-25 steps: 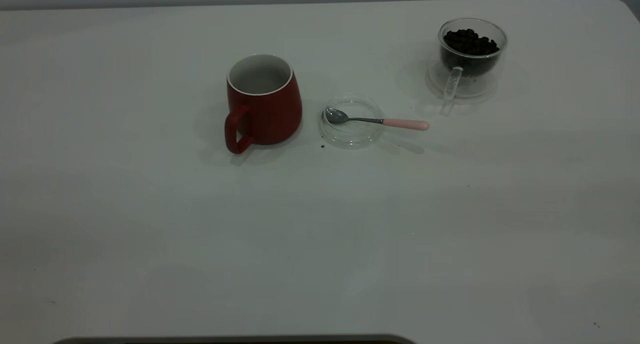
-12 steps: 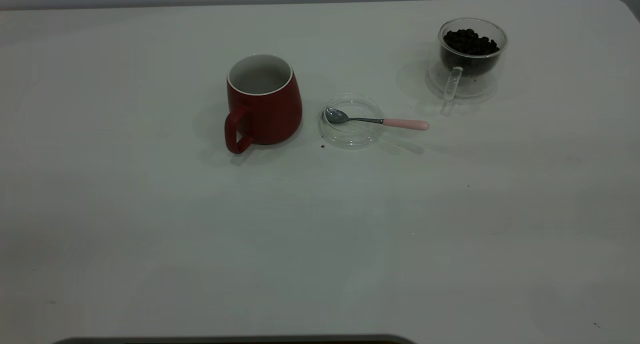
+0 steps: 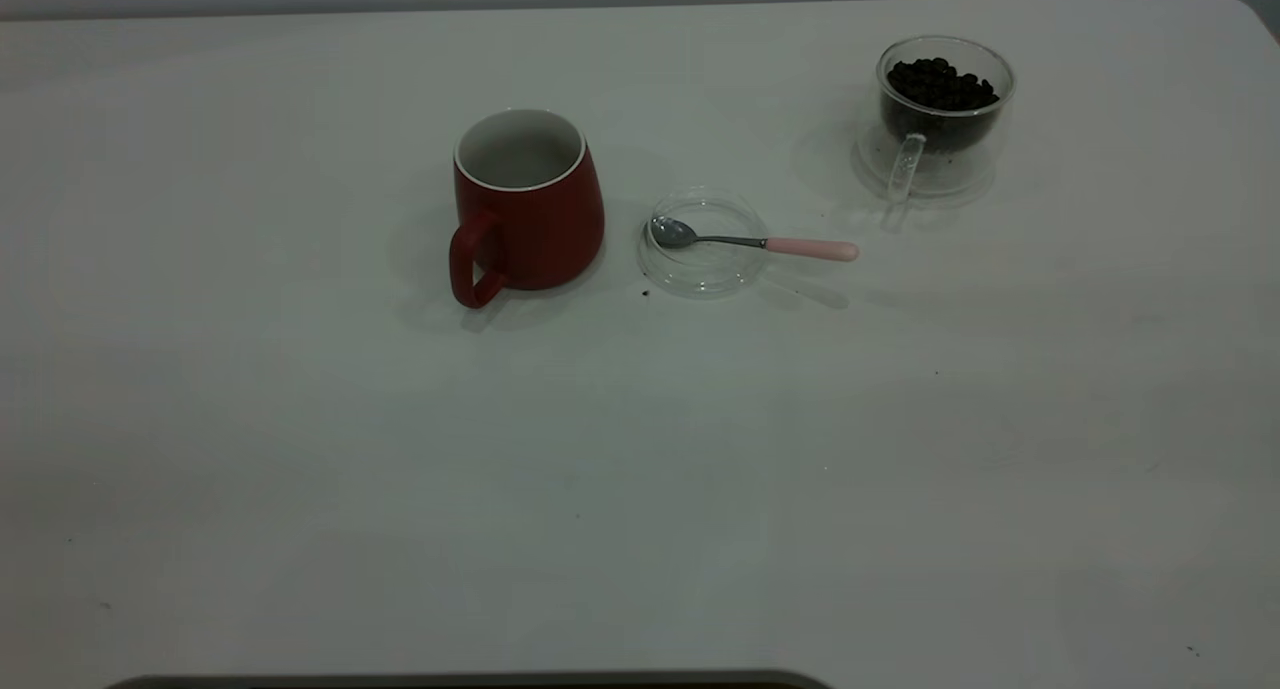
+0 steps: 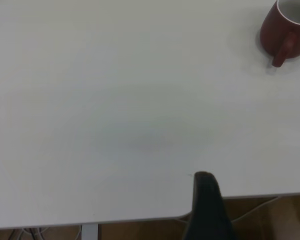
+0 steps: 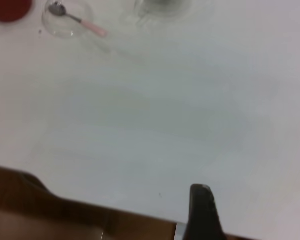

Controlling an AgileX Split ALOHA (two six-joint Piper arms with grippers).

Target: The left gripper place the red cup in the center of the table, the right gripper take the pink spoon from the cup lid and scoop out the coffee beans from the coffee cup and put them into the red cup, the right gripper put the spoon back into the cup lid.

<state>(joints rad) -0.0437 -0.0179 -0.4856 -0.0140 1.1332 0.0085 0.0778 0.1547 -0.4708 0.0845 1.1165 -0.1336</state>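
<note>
Red cup (image 3: 527, 204) & pink spoon (image 3: 755, 241) in cup lid (image 3: 703, 269), both far from grippers; finger state can't tell.

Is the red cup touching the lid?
Apart. The exterior view shows bare table between the cup and the lid.

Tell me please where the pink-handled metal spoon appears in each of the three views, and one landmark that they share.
Exterior view: the pink-handled metal spoon lies right of centre, bowl in the clear glass cup lid, handle pointing right.
Left wrist view: not in it.
Right wrist view: the spoon is near the upper left corner, in the lid.
Shared landmark: the red ceramic cup, also in the left wrist and right wrist views.
</note>
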